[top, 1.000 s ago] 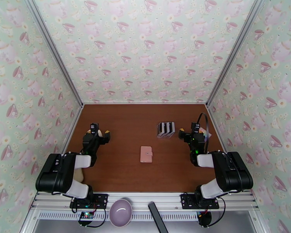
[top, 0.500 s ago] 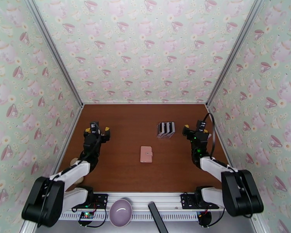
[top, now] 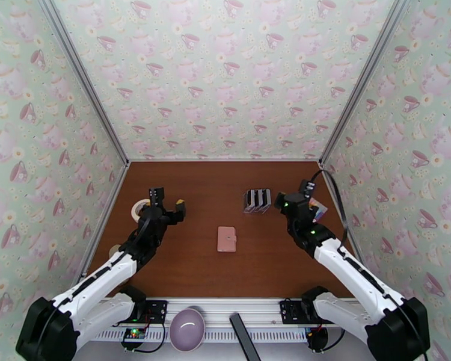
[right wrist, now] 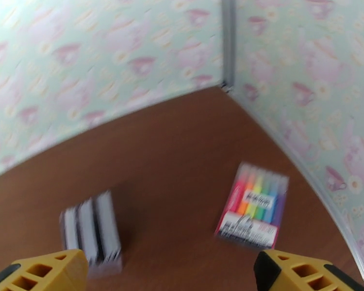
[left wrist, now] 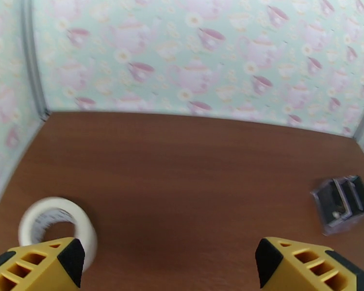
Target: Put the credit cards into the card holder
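Placement at this moment: the credit cards [top: 257,200] stand bunched upright toward the far right of the table [top: 195,188], and the card holder [top: 227,239] lies flat and closed at mid-table, nearer the arm bases and well apart from the cards. We read the right gripper [right wrist: 170,272] as spread wide and holding nothing. Its wrist view places the cards ahead on the left and a pack of coloured markers [right wrist: 254,207] ahead on the right, so we judge this arm to be lining up on the cards, which are near it. The left gripper [left wrist: 170,260] is likewise spread and empty. It is raised over the left part of the table with a roll of white tape [left wrist: 56,229] just beside its left finger. We judge that it is positioned to steady or open the card holder, since the snap tab looks fastened. No card is in the holder, so we judge the task barely begun.
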